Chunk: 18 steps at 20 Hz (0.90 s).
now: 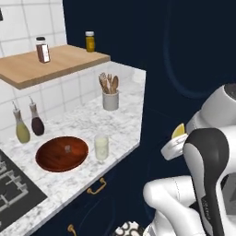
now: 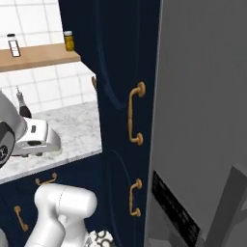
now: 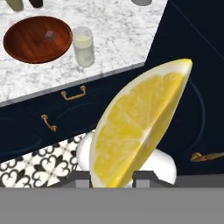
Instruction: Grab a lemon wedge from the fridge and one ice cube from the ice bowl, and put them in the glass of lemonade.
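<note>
Viewing from the left base, the wedge (image 1: 178, 131) is held by the gripper (image 1: 174, 144), off the desk (image 1: 120, 120), right of the glass (image 1: 101, 147). From the hand, the glass (image 3: 83, 46) lies up-left, beside the bowl (image 3: 26, 41).

On the table (image 1: 78, 184) the ice bowl (image 1: 61, 153) sits with the ice cube (image 1: 67, 149) in it, and the glass of lemonade (image 1: 101, 147) stands just beside it on the right. Behind the bowl two bottles (image 1: 28, 123) stand by the wall, a utensil holder (image 1: 110, 99) further along the table, and a shelf (image 1: 46, 64) above carries two jars. The lemon wedge (image 3: 140, 127) sits clamped in the tool (image 3: 114, 179), out past the table's edge, in front of the cabinets (image 2: 125, 96), with the fridge (image 2: 202, 120) to their right.
</note>
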Motion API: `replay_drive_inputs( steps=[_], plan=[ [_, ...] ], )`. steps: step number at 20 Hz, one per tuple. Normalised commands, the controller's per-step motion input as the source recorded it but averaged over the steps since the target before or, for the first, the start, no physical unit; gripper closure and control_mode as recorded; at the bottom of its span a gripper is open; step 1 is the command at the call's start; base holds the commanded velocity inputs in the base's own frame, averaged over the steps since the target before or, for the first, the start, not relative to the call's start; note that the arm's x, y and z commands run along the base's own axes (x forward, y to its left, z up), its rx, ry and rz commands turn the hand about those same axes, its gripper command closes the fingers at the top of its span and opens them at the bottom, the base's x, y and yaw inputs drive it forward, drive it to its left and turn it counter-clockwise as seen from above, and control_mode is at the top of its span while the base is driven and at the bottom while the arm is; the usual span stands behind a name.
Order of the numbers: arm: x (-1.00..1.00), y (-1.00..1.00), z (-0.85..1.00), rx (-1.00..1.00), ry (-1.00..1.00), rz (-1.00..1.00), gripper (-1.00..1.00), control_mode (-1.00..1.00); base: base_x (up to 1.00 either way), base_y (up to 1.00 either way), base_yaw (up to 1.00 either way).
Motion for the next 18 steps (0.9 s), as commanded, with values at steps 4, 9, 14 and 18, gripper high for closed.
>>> replay_drive_inputs(
  steps=[4,9,14,18],
  plan=[
    [0.0,0.0,0.0,0.0,0.0,0.0,1.0,1.0,0.31,-0.27,0.28],
    [0.0,0.0,0.0,0.0,0.0,0.0,1.0,1.0,0.04,0.31,0.17],
    [0.0,0.0,0.0,0.0,0.0,0.0,1.0,1.0,0.0,0.05,0.03],
    [0.0,0.0,0.0,0.0,0.0,0.0,1.0,1.0,0.14,0.1,0.0]
  ],
)
